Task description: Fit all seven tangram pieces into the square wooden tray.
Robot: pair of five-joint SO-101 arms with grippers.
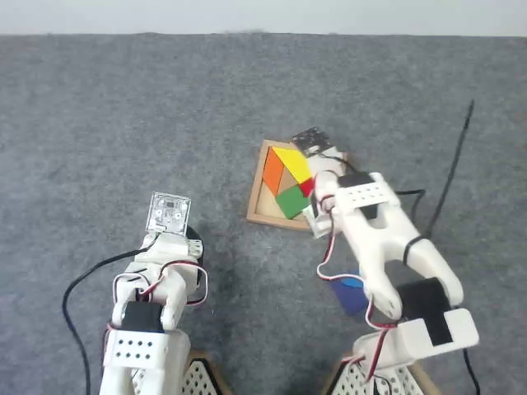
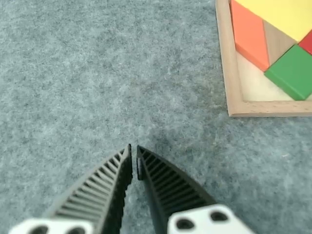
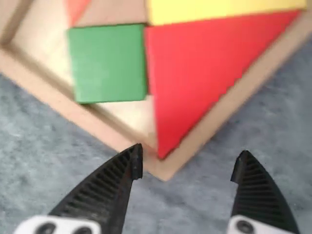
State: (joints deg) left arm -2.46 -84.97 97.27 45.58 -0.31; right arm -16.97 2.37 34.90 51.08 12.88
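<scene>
Sq. wood tray (image 1: 254, 188) on grey bench (image 1: 123, 107), inside: orange (image 1: 274, 171), yellow (image 1: 292, 159), red (image 1: 307, 187), green pcs (image 1: 291, 202), some bare wood, blue pc (image 1: 350, 294) outside by R arm (image 1: 387, 247), R jaws apart over tray corner, L arm (image 1: 160, 271) off to the side, L jaws together.

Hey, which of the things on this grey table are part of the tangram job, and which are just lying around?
Job: square wooden tray; inside it, flat orange piece, yellow triangle, green square, red triangle; blue piece on the mat beside the right arm, likely another tangram piece.
Lying about: nothing else on the grey mat.
</scene>
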